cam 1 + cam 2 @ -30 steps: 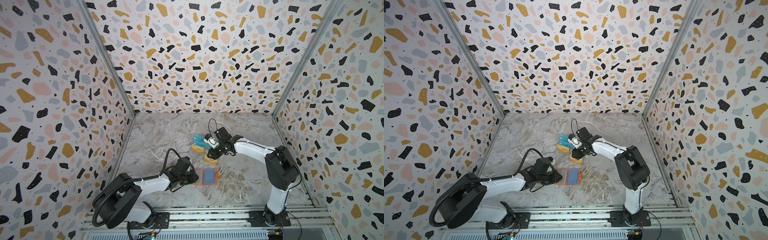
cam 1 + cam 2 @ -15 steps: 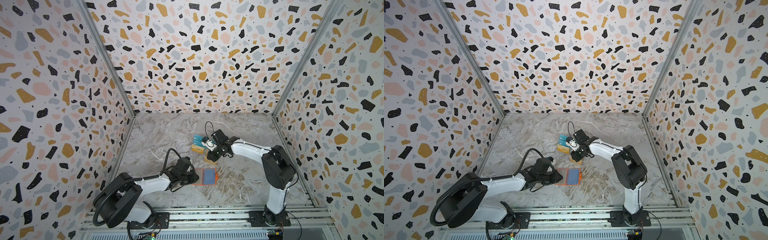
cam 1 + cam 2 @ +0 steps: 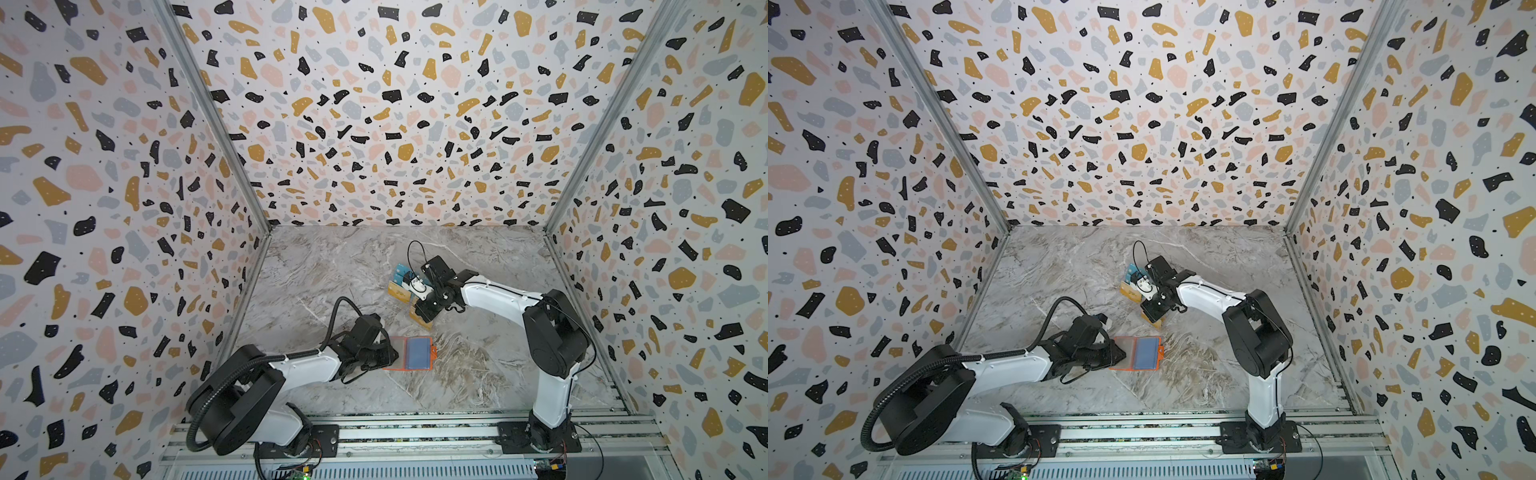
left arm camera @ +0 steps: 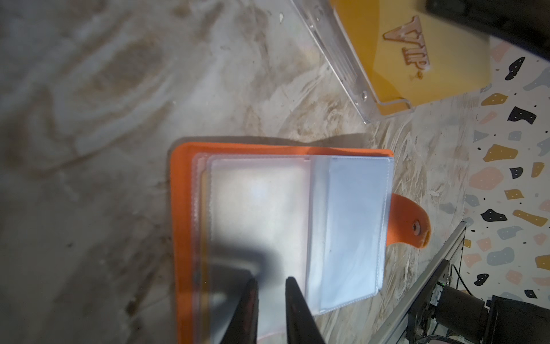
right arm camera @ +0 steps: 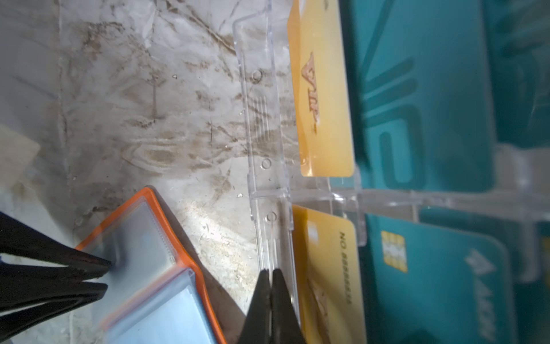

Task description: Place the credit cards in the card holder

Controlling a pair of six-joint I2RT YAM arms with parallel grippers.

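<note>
The orange card holder [image 4: 183, 208] lies open on the marble counter [image 3: 332, 266], clear sleeves facing up and snap tab [image 4: 410, 223] at its outer edge. In both top views it sits in front of the rack, near it but apart. The left pincer [image 4: 271, 281] is at the holder's left page, its fingers a narrow gap apart and apparently nipping a clear sleeve (one finger shows only dimly through the plastic). The credit cards [image 5: 431, 104] stand in the clear acrylic rack [image 5: 265, 163], gold in the front tier and teal in the tiers behind. The right pincer [image 5: 272, 278] is down at the rack's front lip, closed tip against tip and holding no card, just beside a gold card [image 5: 327, 268]
</note>
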